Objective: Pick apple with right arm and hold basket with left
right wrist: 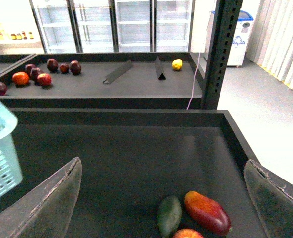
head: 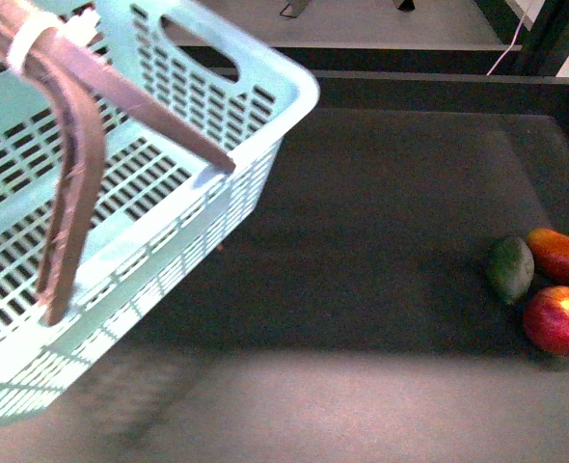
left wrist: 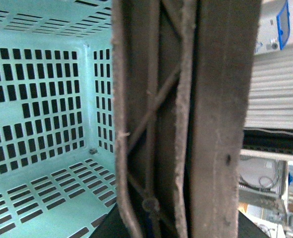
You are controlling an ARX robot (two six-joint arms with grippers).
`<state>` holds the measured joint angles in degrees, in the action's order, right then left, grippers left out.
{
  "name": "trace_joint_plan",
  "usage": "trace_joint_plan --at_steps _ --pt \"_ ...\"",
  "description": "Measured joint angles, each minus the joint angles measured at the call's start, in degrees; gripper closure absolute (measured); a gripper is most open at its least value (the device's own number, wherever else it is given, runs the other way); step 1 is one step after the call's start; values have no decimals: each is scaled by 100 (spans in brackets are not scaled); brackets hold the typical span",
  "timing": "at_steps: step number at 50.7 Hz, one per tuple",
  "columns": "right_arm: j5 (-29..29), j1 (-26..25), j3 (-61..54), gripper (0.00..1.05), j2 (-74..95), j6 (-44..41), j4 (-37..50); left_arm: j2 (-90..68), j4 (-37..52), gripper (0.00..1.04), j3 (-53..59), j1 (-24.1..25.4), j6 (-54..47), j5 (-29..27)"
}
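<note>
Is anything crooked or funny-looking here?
Yes. The blue basket hangs tilted in the air instead of sitting flat. The apple lies on the dark surface, next to two other fruits.

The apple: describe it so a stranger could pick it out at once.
On the dark tray, three fruits cluster at the right edge of the front view. The apple is the nearest one, in front of the green fruit and the long red-orange fruit. It alone is round, glossy red with a yellow patch.
</note>
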<state>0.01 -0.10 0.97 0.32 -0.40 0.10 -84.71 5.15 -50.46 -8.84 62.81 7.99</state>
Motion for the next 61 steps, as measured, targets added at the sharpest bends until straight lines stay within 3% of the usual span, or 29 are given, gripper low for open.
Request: trace_joint_plan --at_steps 15,31,61 --pt "2 0 0 9 0 0 0 -839 -251 89 -944 -1563 33 -299" --pt "0 0 0 9 0 0 -2 -1023 -372 89 -1246 -2664 -50 -234" --pt "2 0 0 9 0 0 -2 -1012 -413 89 -1261 -2865 -369 -4"
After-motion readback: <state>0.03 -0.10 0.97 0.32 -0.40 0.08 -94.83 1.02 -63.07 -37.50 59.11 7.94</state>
